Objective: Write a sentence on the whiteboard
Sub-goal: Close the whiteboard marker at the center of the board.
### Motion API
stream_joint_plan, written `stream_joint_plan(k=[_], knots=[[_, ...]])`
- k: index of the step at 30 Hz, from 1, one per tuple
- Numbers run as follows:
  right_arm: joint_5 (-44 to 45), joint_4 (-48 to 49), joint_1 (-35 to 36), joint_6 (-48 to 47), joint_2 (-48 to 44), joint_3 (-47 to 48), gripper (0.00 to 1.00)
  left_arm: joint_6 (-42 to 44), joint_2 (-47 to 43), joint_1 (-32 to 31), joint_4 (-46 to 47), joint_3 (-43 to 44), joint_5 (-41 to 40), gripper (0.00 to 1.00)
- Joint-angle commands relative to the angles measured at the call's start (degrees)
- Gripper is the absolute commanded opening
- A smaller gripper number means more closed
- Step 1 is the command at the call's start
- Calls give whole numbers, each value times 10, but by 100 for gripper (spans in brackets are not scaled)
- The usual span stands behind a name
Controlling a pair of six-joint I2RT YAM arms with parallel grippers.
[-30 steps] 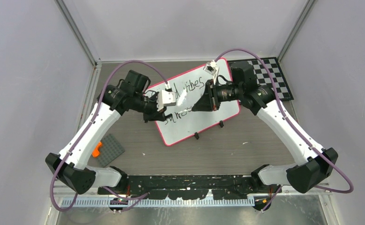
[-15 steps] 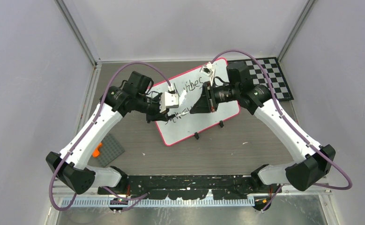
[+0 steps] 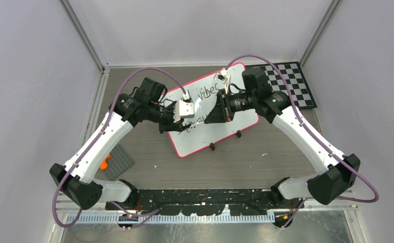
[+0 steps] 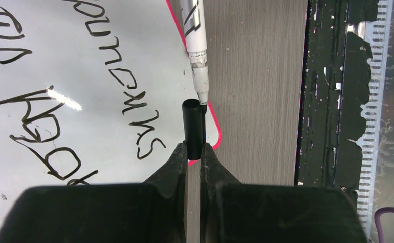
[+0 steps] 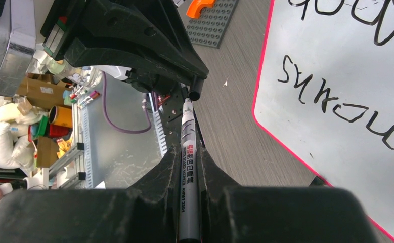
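Note:
The whiteboard [image 3: 210, 135] lies tilted on the table, its red-pink rim showing. The sentence [image 3: 209, 92] is black scrawl in two lines, partly hidden by both grippers; the left wrist view shows "surround" [image 4: 129, 96] on the board [image 4: 98, 136]. My left gripper [image 3: 180, 125] is shut on a black marker cap [image 4: 194, 126]. My right gripper [image 3: 211, 115] is shut on a grey-white marker [image 5: 187, 126]. The marker [image 4: 194, 45] points at the cap's open end, its tip at the cap's rim. The cap [image 5: 196, 90] also shows in the right wrist view, beside the board [image 5: 346, 61].
A grey studded plate with an orange piece [image 3: 117, 161] lies at the left front. A black-and-white checkerboard mat [image 3: 298, 86] lies at the back right. Black clip feet [image 3: 212, 147] stick out from the board's near edge. A black rail [image 3: 205, 195] runs along the table's front.
The right gripper has barely moved with the marker, and the left gripper has moved slightly right with the cap. The marker tip is now just beside the cap's mouth.

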Motion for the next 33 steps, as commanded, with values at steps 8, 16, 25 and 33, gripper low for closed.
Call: stream_joint_plan(k=[8,16,25,33], knots=[[9,-5,3,-24,0,30,0,17,-15,-8,5,2,11,0],[13,-24,3,-33,-8,33,0,37,-29,-8,-3,-20,11,0],[13,-21,4,-35,-1,36,0,23,-28,-8,1,-7,20,0],[11,-31,10,-51,4,41,0,8,-11,-8,4,8,17,0]])
